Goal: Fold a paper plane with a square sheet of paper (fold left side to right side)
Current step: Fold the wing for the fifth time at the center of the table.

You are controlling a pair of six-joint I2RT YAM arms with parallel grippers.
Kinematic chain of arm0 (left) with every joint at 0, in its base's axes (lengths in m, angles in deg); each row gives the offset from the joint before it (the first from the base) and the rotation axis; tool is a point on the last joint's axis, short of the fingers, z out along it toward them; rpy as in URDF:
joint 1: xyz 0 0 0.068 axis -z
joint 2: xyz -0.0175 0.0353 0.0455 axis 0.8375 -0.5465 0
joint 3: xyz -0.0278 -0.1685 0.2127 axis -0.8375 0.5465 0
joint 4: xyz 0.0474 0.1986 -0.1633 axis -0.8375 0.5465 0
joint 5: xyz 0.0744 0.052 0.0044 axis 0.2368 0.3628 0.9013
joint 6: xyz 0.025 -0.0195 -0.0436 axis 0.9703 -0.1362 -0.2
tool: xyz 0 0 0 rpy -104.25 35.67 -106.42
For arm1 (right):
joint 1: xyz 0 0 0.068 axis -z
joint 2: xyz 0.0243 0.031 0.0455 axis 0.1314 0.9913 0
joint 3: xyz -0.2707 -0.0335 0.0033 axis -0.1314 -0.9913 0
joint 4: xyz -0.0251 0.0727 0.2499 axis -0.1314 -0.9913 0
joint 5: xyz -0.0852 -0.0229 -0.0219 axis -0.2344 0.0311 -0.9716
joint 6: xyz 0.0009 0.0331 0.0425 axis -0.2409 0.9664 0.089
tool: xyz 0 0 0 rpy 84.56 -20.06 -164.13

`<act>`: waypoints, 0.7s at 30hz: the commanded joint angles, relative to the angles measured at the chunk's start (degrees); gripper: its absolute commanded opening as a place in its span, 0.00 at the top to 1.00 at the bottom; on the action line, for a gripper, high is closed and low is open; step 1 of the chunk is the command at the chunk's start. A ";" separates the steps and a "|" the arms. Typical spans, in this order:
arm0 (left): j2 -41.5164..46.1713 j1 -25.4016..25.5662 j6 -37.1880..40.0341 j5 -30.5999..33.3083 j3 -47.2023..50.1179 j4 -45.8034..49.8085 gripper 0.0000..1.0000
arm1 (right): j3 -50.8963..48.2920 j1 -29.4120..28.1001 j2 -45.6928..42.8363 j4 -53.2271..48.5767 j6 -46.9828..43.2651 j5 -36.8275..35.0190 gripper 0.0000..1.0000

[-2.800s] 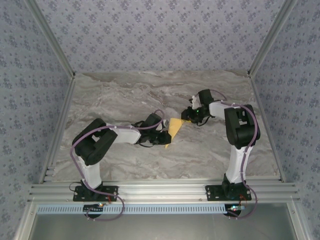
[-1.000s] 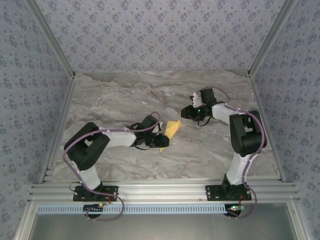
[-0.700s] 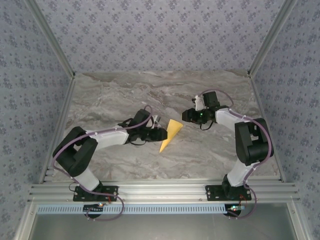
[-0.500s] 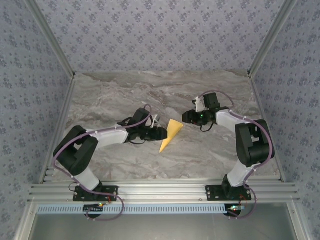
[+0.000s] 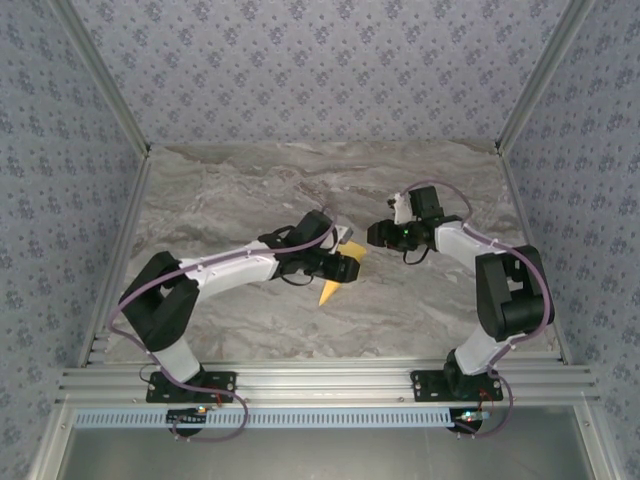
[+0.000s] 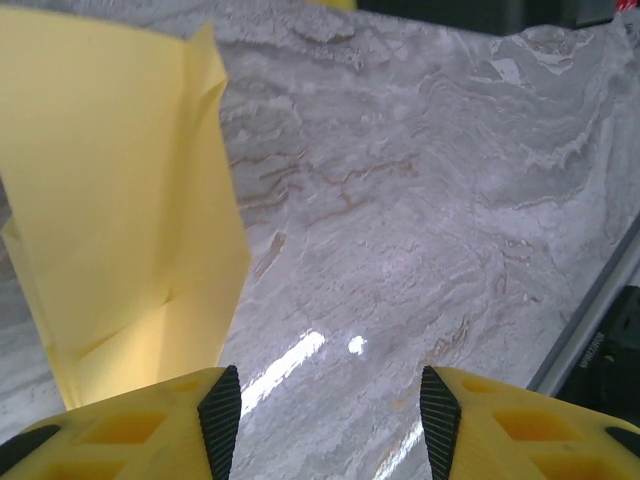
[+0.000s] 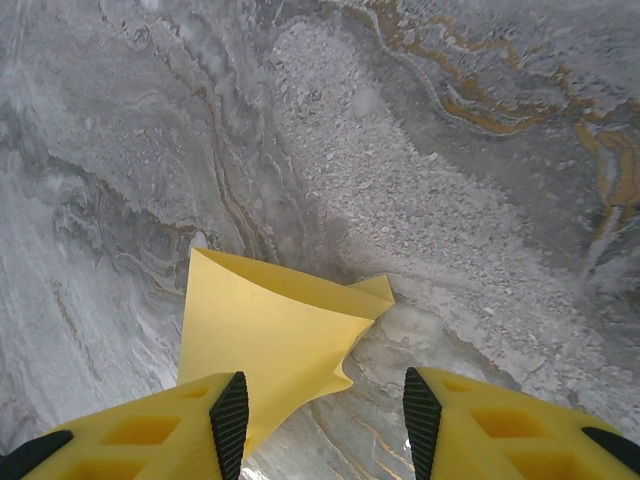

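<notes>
Insp. notes, bench w/ two arms.

Markings: yellow paper (image 5: 328, 291) is plain on every face seen. Gripper fingers (image 6: 220, 410) are yellow w/ black pads.

L arm: shoulder link leans left from its base, elbow bent low on the near-left, forearm runs right and away to mid-table. Left gripper (image 5: 345, 268) sits over the paper, covering its middle; a pointed tip shows on the near side and a small corner on the far side. Wrist cam: left gripper (image 6: 330, 385) has jaws partly apart, bare marble table (image 6: 420, 200) between them, nothing held. Paper (image 6: 120, 200) lies off to the left side of the jaws, one edge lifted, creases visible.

R arm: stands up from its base, elbow high on the right, forearm reaches left toward centre. Right gripper (image 5: 378, 235) points left, just beside the L gripper, apart from the paper. Wrist cam: right gripper (image 7: 322, 395) has jaws partly apart, holding nothing. Paper (image 7: 265, 340) lies ahead of the tips, toward the left finger, a flap curling up off the table (image 7: 450, 150).

Location: paper rests mid-table (image 5: 250, 190), between both arms, folded to a narrow wedge. Purple cables (image 5: 130, 300) run along both arms.
</notes>
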 commanded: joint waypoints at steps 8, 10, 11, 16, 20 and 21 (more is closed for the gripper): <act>-9.42 1.64 5.91 9.08 -8.44 12.22 0.51 | -0.78 0.77 -1.23 -3.50 2.21 -2.70 0.50; -9.93 1.60 6.30 9.78 -9.04 12.74 0.55 | -0.76 0.84 -1.18 -3.61 2.30 -2.65 0.50; -10.03 1.60 6.57 10.06 -9.27 13.04 0.58 | -0.75 0.72 -1.23 -3.67 2.30 -2.62 0.50; -9.62 1.18 7.06 11.00 -8.88 13.34 0.74 | -0.70 0.80 -1.23 -3.87 2.17 -2.38 0.50; -8.78 -0.08 6.55 9.71 -6.78 11.33 0.81 | -0.69 0.74 -1.05 -3.92 1.77 -1.58 0.50; -8.51 -0.42 6.29 9.20 -6.10 10.56 0.82 | -0.71 0.76 -1.05 -3.78 1.77 -1.27 0.50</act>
